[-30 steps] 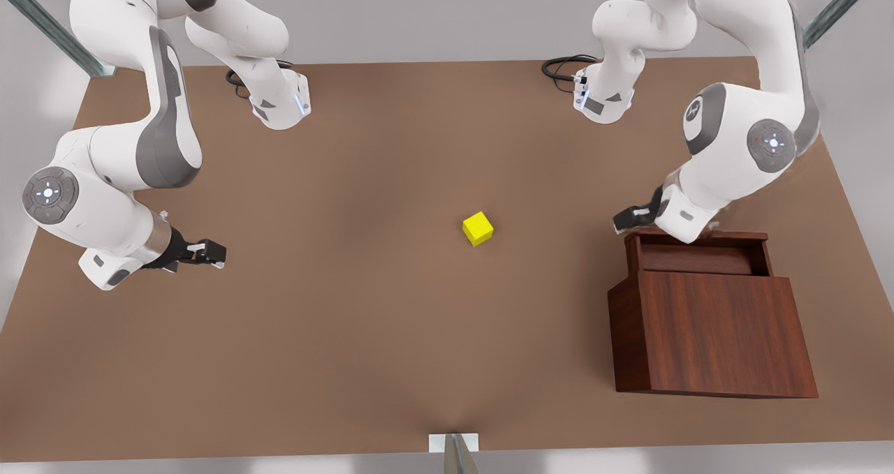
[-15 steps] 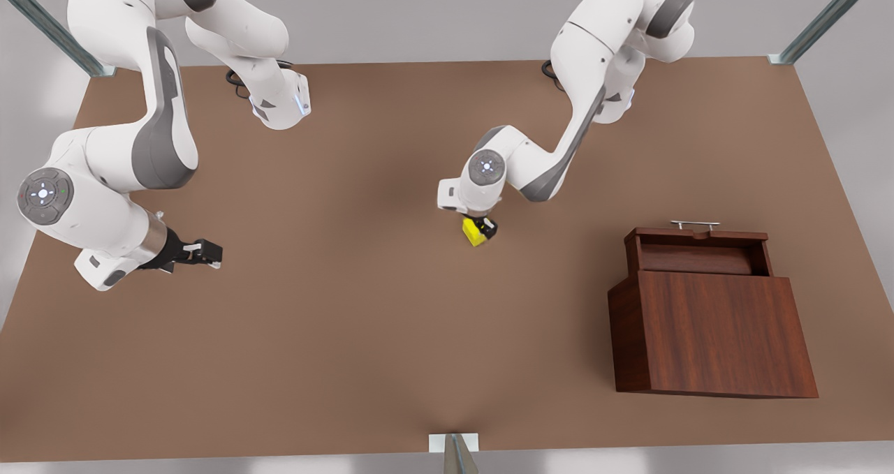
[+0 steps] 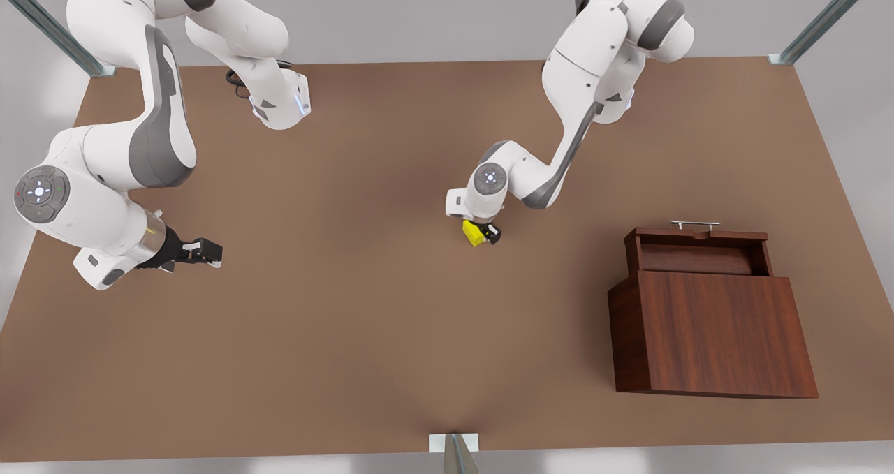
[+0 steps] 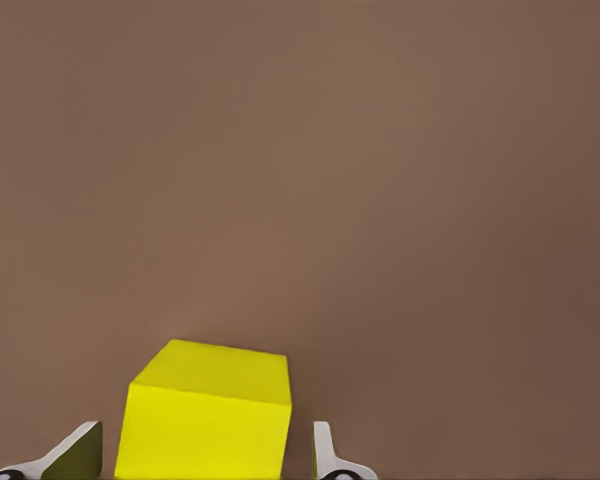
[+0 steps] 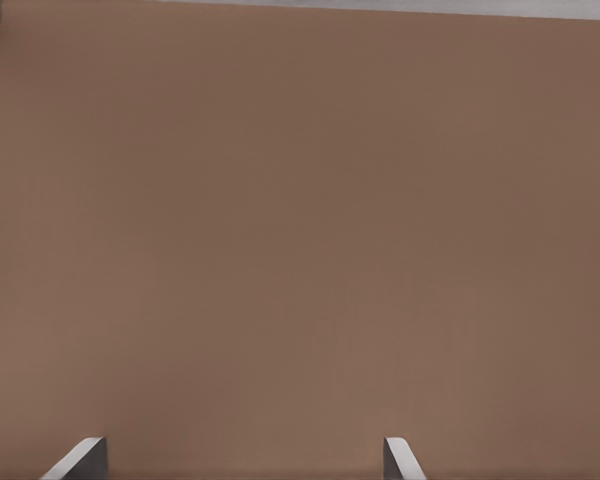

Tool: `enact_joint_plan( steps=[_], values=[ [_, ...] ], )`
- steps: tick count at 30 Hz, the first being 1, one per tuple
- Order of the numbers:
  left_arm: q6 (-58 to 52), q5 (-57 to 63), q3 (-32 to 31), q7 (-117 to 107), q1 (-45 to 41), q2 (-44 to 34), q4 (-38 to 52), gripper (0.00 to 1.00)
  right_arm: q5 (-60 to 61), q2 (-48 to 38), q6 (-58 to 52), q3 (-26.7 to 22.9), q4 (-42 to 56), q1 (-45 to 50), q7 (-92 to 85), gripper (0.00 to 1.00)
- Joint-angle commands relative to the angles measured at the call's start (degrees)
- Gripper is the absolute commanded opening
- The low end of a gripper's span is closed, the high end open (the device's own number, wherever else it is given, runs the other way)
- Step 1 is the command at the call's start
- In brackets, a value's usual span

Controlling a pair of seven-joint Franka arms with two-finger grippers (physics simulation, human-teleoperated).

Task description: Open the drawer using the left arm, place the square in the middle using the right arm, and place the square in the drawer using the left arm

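Straddling: our left claw [image 3: 482, 232] has come down around the square [image 3: 475, 232], fingers spread, not yet clenched.
Drawer [image 3: 698, 250]: open, ready.
Right claw [image 3: 202, 252]: waiting, released.

The right gripper [image 5: 242, 458], jaws spread apart, hangs over bare brown tabletop [image 5: 300, 230].

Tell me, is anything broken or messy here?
Nothing stands out. The cube sits flat on the table between the left gripper's open fingers. The drawer is pulled out. The right gripper waits, open, apart.
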Motion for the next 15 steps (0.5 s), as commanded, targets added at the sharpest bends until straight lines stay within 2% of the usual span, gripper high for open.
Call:
enact_joint_plan(
  steps=[1, 11, 13, 14, 15],
  values=[
    [0.02, 0.08, 0.00, 0.00, 0.00, 0.33, 0.00, 1.00, 0.00, 0.00, 0.00, 0.00, -0.04, 0.00, 0.00, 1.00],
    [2.66, 0.96, 0.00, 0.09, -0.18, 3.32, -0.18, 1.00, 0.00, -0.18, -0.09, 0.00, 0.05, 0.00, -0.09, 1.00],
    [2.66, 0.96, 0.00, 0.00, -0.18, 3.41, -0.18, 0.67, 0.00, -0.18, -0.09, 0.00, 0.05, 0.00, -0.09, 1.00],
    [2.66, 0.96, 0.09, 0.00, -0.18, 3.41, -0.18, 0.55, 0.00, -0.18, -0.09, 0.00, 0.05, 0.00, -0.09, 1.00],
    [2.66, 0.96, 0.18, 0.00, -0.18, 3.49, -0.18, 0.53, 0.00, -0.18, -0.09, 0.00, 0.05, 0.00, -0.09, 1.00]
  ],
)
